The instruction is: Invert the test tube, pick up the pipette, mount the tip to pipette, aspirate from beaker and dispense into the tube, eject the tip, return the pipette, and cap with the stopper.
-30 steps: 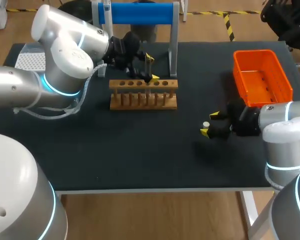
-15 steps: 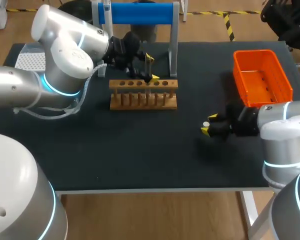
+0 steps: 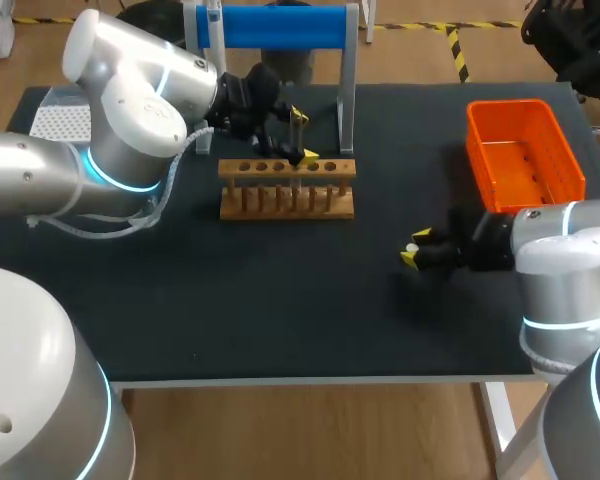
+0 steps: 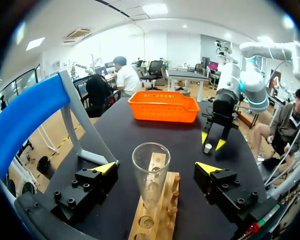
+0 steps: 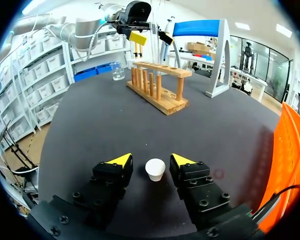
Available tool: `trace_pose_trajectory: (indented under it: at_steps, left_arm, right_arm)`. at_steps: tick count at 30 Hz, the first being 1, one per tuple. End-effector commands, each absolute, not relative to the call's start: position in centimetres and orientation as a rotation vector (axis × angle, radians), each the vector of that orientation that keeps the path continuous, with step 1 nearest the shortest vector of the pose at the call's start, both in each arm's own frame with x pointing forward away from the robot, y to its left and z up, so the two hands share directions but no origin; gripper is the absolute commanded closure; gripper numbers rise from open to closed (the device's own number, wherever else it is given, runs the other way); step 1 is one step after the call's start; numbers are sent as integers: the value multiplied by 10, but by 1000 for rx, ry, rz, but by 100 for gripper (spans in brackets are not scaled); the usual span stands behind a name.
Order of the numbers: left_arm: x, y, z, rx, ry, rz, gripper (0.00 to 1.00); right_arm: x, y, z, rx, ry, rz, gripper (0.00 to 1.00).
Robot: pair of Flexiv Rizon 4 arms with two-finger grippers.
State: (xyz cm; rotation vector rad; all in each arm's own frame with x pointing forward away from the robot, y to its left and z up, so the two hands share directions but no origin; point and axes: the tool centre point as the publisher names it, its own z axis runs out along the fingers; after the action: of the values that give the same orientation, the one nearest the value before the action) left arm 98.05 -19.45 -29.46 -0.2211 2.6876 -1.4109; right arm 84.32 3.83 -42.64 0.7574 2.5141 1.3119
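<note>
Nearest us, our right gripper (image 5: 151, 159) sits low on the table (image 5: 85, 125) with its jaws released, one finger on each side of the white stopper (image 5: 155, 170). A thin gap shows on both sides, so nothing is grasped. We judge the stopper to be light and slightly tapered. We would pinch it low on its sides and gently, since a hard squeeze on a taper can pop it out.

Further off, the test tube (image 4: 150, 170) stands mouth up in the wooden rack (image 4: 165, 200), between the wide-open fingers of our left gripper (image 4: 156, 167), which touch nothing. It looks like thin, slick glass, so it needs a soft grip just under the rim.

Beyond the rack stand the orange bin (image 4: 162, 106) and the blue stand (image 3: 270, 27).
</note>
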Motion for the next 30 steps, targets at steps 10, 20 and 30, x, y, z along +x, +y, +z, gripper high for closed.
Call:
trace_pose_trajectory:
  at_steps: [10,20,30]
  left_arm:
    - [981,-194,-294,-219,2692,-1410,0]
    - [981,-194,-294,-219,2692,-1410,0]
    - [981,-194,-294,-219,2692,-1410,0]
  right_arm:
    - [845,41,-430,767,2504,1306,55]
    - [847,39,-431,775,2500,1304,57]
    - [847,38,-431,780,2497,1302,58]
